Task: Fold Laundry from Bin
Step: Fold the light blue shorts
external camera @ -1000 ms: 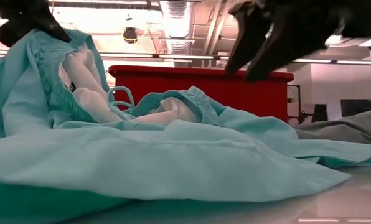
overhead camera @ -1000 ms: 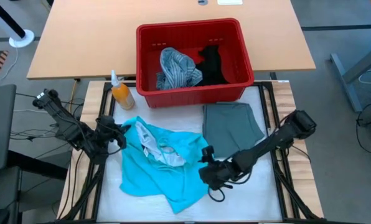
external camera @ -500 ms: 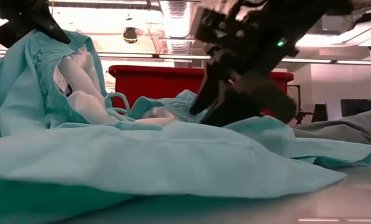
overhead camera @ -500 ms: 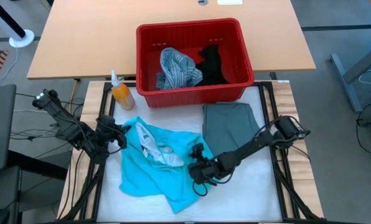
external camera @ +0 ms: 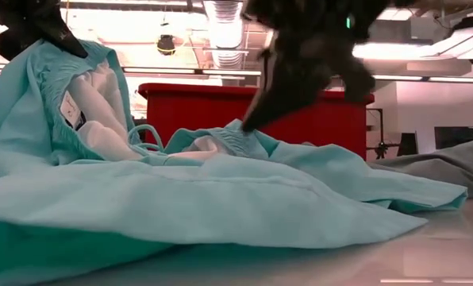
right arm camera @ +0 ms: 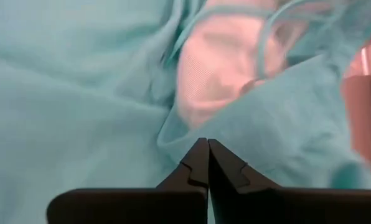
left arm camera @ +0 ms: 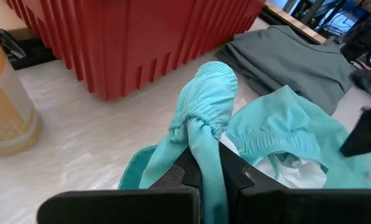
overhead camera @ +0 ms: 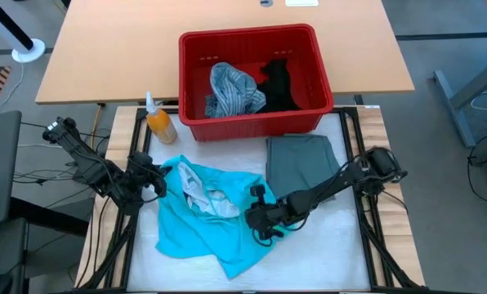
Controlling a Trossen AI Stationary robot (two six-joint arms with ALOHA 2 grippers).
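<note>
Nearest the front edge of the pale counter (overhead camera: 333, 253) lies the bright turquoise garment (overhead camera: 203, 233), soft and crumpled, its white mesh lining turned up at the middle. Both claws work on it. The right claw (overhead camera: 256, 219) is down at the garment's right-hand edge, its fingers pressed together; in the right wrist view the tips meet right at a fold of turquoise cloth, though whether any cloth is pinched between them cannot be told. The left claw (left arm camera: 204, 163) is clamped on the gathered elastic waistband, holding that corner raised off the counter.

Just beyond, on the right, a grey-green garment (overhead camera: 302, 163) rests flat and folded. On the left an orange spray bottle (overhead camera: 158, 121) stands near the red slotted plastic bin (overhead camera: 252, 39), which holds the blue-grey striped shirt (overhead camera: 227, 88) and a black garment (overhead camera: 278, 83).

The step in hand looks like spreading the turquoise piece before folding. The next move probably calls for drawing the two claws apart to pull the waistband taut, provided the right one has a true hold.
</note>
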